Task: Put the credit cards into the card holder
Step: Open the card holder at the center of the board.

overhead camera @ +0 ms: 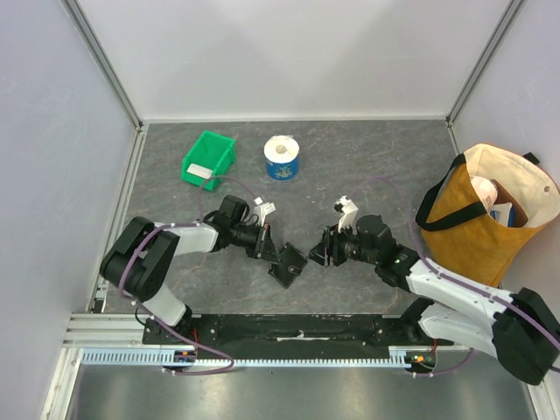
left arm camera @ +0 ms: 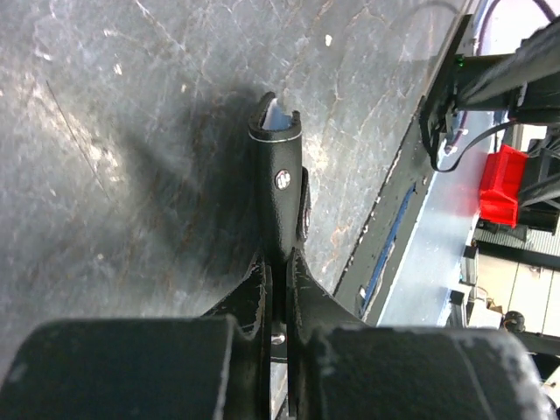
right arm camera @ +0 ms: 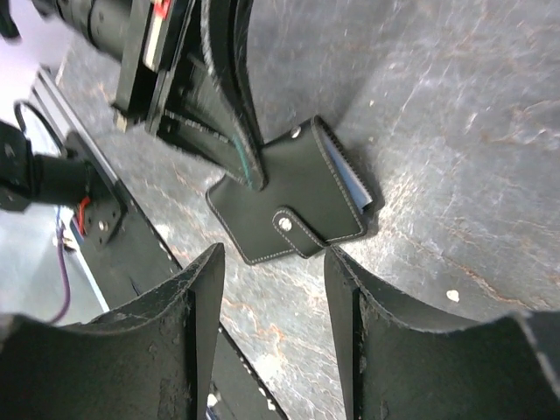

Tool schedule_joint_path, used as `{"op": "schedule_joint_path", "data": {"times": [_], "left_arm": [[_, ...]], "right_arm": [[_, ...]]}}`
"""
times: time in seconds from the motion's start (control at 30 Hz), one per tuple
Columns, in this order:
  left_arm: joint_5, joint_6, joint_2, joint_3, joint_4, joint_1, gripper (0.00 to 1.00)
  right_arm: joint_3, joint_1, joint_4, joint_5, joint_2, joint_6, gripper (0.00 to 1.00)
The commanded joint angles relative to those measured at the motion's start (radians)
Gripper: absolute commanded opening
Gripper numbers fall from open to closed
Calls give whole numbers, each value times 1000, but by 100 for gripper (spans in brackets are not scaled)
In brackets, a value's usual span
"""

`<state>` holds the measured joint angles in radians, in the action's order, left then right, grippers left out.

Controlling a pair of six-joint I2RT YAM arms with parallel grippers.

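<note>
The card holder (right arm camera: 302,197), a black stitched wallet folded shut with its snap tab fastened, lies near the table's front middle (overhead camera: 289,265). My left gripper (overhead camera: 269,248) is shut on its edge. In the left wrist view the holder (left arm camera: 280,166) runs edge-on out of the closed jaws (left arm camera: 280,262). Pale bluish layers show at its open side; I cannot tell whether they are pockets or credit cards. No loose credit cards show on the table. My right gripper (right arm camera: 273,262) is open just short of the holder, touching nothing (overhead camera: 325,249).
A green bin (overhead camera: 210,157) at the back left holds a flat white rectangle. A blue and white roll (overhead camera: 282,157) stands beside it. A mustard tote bag (overhead camera: 481,219) stands at the right. The black base rail (overhead camera: 280,328) runs along the near edge.
</note>
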<state>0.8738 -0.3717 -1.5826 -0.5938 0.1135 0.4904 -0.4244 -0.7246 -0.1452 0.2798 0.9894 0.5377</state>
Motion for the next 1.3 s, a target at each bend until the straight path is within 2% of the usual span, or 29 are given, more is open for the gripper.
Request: {"op": "schedule_joint_path", "data": {"times": [0.0, 0.2, 0.37, 0.67, 0.97, 1.07, 1.27], "left_arm": [[50, 168, -74, -116, -192, 14, 2], [44, 247, -180, -211, -299, 16, 2], [40, 258, -214, -239, -305, 20, 2], [50, 264, -237, -247, -304, 19, 2], [50, 264, -234, -241, -281, 19, 2], [41, 258, -232, -238, -270, 20, 2], [11, 229, -225, -235, -242, 17, 2]], "right_arm": [[-62, -1, 13, 142, 104, -107, 54], [-60, -2, -69, 194, 219, -111, 53], [-74, -2, -148, 214, 316, -114, 53], [-131, -4, -186, 251, 479, -160, 52], [-152, -25, -145, 263, 574, -203, 49], [-157, -59, -123, 291, 589, -219, 43], [-168, -134, -60, 231, 603, -223, 42]]}}
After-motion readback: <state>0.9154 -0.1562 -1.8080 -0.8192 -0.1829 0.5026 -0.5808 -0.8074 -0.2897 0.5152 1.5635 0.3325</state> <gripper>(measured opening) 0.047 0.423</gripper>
